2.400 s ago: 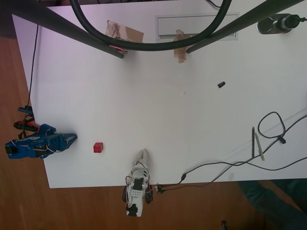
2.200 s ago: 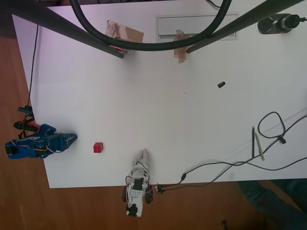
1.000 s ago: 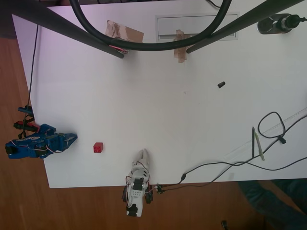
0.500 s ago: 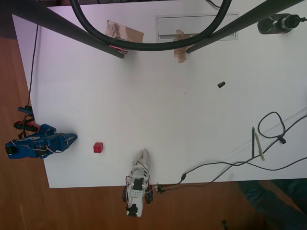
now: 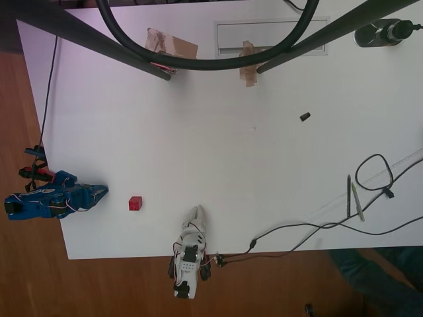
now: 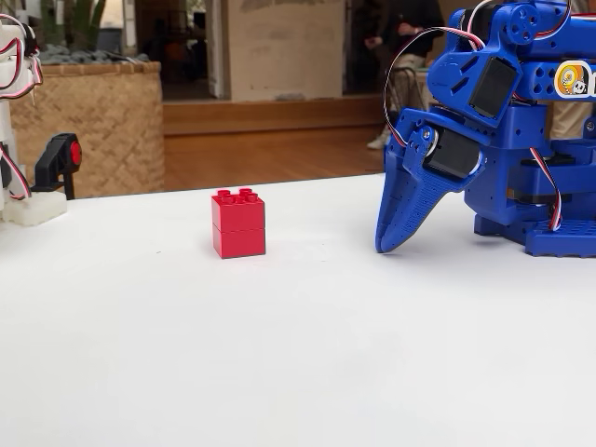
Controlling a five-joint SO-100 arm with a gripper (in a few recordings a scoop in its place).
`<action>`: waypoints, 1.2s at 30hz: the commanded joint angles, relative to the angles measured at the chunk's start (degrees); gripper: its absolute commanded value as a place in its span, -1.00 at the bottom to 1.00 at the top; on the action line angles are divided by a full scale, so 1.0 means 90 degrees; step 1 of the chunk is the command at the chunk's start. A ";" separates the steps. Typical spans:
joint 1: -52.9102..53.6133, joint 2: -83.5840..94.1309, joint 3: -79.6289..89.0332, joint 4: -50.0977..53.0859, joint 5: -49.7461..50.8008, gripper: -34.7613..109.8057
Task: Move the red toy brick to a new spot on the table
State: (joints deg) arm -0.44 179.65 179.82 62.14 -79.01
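Blue pincer (image 6: 391,244) closed on nothing (yellow round sticker unreadable), tip down near red toy brick (image 6: 238,223).

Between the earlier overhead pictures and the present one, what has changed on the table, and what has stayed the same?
Almost nothing. The blue gripper shifted very slightly, with its tip near the table's left edge in the overhead view; it took hold of nothing. The red toy brick stayed at the same spot, apart from the gripper, and the small black object did not move.
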 commanded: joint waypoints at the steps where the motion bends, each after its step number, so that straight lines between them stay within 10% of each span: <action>1: 0.0107 -0.1279 -0.1006 -0.0547 -0.0068 -0.52; 16: 0.0742 -0.6084 -0.5898 -0.1484 -0.0166 -0.25; 36: 0.1895 -0.7383 -0.4619 -0.4043 -0.1934 -0.11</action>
State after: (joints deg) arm 16.08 112.59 137.29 28.30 -95.98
